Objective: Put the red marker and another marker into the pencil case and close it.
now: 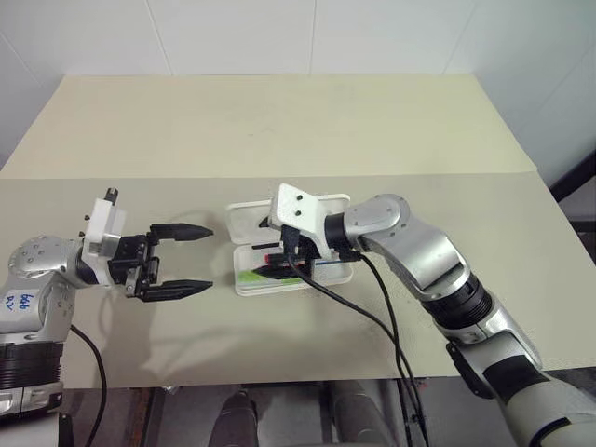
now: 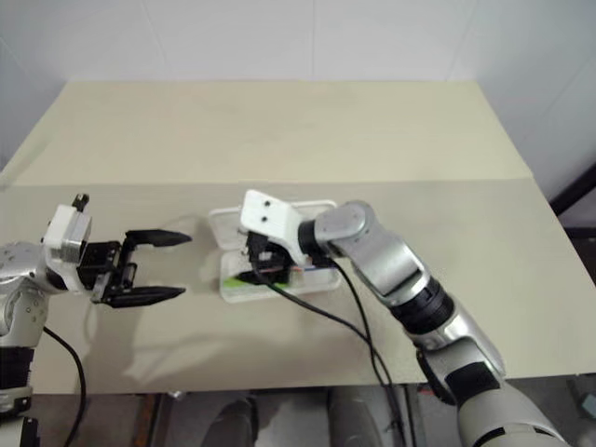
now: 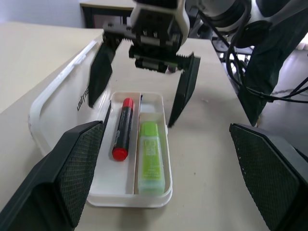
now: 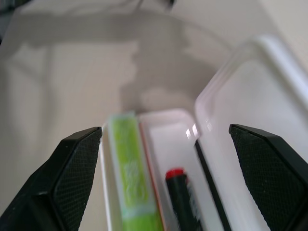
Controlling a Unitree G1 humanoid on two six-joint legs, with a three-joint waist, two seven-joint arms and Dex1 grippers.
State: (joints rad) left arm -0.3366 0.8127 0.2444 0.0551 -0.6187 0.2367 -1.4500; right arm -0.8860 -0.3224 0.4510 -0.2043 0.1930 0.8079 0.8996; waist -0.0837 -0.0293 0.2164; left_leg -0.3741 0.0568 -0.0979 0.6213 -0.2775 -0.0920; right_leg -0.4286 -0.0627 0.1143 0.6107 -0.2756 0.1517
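1. Right gripper (image 3: 144, 79) hangs over the open pencil case (image 3: 154, 199) near the middle of the head view, its two black fingers (image 3: 185, 91) spread wide and holding nothing; from the left wrist view they straddle the far end of the tray, one on each side, apart from both markers.
2. Left gripper (image 1: 182, 261) sits at the left of the head view, level and pointing toward the case, jaws fully apart and empty, well clear of the case's near edge. It looks parked there so the right arm has room to work.
3. Both markers lie inside the tray, side by side along its length: the red marker (image 3: 121, 129) in the compartment next to the lid, the green highlighter (image 3: 151, 156) in the other, with a thin divider between them. Each lies flat, below the rim as far as I can tell, so nothing should block the lid.
4. The hinged lid (image 3: 62, 91), bearing the dark lettering, stands raised along the tray's far long side in the head view, not folded down.
5. Judged from this, the loading part is done and only the closing remains. The next move would call for a finger behind the lid to tip it over the tray, while the light case may slide on the tan table (image 1: 279, 121) unless it is steadied.
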